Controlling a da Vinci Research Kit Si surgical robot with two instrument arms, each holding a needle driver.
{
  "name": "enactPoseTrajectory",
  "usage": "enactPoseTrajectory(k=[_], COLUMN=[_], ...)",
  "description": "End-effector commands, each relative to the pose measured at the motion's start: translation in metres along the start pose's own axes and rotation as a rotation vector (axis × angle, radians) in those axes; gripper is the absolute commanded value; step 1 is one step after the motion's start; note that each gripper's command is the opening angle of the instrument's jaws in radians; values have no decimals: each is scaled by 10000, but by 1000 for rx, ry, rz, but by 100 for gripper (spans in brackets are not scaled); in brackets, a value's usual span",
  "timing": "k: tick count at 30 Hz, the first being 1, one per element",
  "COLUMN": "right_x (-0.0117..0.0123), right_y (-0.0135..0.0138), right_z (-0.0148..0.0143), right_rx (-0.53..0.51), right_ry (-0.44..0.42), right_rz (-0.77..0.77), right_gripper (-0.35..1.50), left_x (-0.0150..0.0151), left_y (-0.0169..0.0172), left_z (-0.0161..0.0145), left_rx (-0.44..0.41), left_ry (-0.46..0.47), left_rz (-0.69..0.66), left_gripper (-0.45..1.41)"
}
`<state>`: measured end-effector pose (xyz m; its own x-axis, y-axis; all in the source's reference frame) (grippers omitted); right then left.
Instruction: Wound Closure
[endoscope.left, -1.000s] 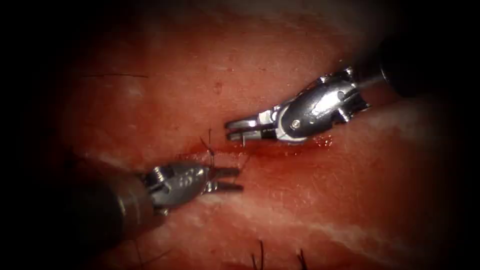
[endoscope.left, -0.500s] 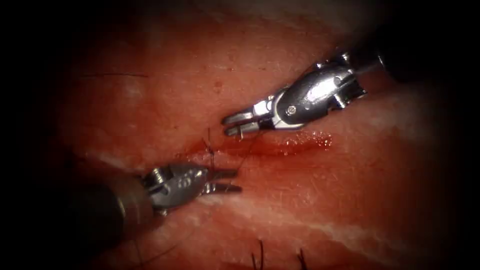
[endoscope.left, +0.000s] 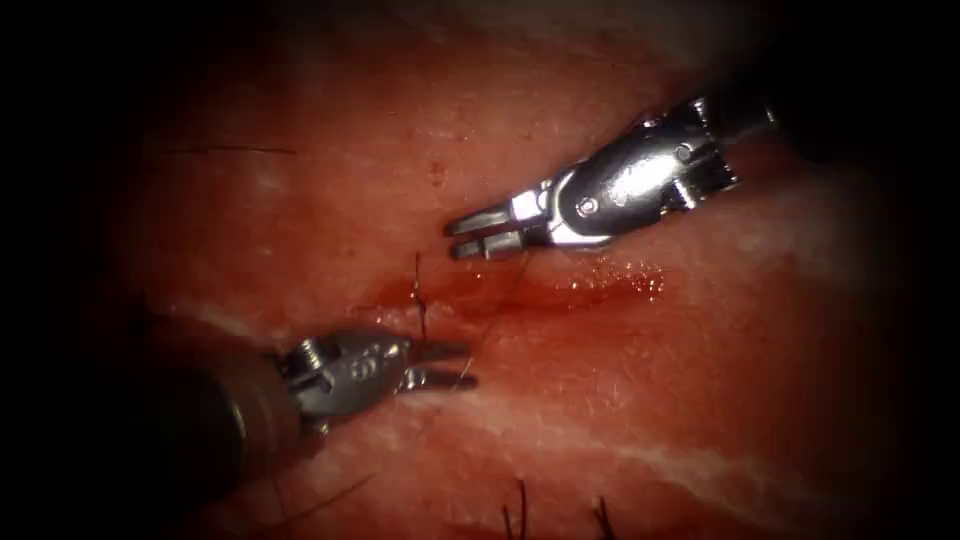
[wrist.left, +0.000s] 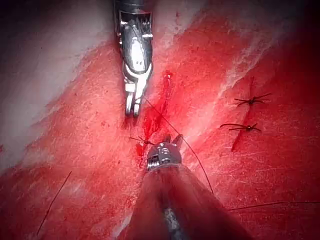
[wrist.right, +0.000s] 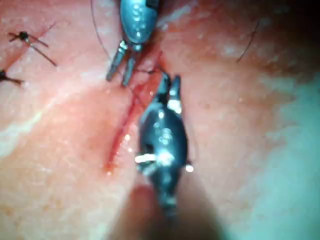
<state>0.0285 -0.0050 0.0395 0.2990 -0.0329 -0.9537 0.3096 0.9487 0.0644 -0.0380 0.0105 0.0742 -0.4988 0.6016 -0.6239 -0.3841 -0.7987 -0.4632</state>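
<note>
Endoscope view: right tool grips thread; left tool gapes empty beside cut

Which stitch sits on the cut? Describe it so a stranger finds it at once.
Find the cut, wet with red fluid, on the tissue between the tools. At its left end, between the left tool, jaws open, and the right tool, thread running from it, a dark stitch crosses it. Other stitches lie away from this cut.

Silver left pincer, silver right pincer. Dark thread between them. Red, white-streaked tissue; glossy red fluid beside the right pincer.
</note>
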Motion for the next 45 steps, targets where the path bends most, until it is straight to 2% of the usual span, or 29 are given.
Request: enactPoseTrajectory(k=[1, 9, 14, 19, 27, 36, 45], right_x=[-5, 0, -6, -11, -12, -10, -13], right_y=[-4, 8, 14, 9, 0, 5, 15], right_z=[6, 2, 5, 11, 12, 6, 2], right_rx=[-2, -9, -3, -23, -129, -173, -217], right_ry=[-3, 1, -2, 25, 130, 152, 133], right_rz=[4, 14, 164, 384, 621, 656, 573], right_gripper=[-35, -35, -35, -35, -35, -35, -35], left_x=[-4, -4, -4, -4, -3, -4, -4], left_y=[4, 4, 4, 4, 5, 4, 5], left_z=[10, 10, 9, 9, 9, 8, 8], left_rx=[-3, -3, -4, -4, -3, -4, -4], left_ry=[0, -3, -3, -3, -3, -3, -3], left_rz=[-2, -2, -2, -2, -3, -2, -2], left_gripper=[-6, -6, -5, -5, -5, -5, -5])
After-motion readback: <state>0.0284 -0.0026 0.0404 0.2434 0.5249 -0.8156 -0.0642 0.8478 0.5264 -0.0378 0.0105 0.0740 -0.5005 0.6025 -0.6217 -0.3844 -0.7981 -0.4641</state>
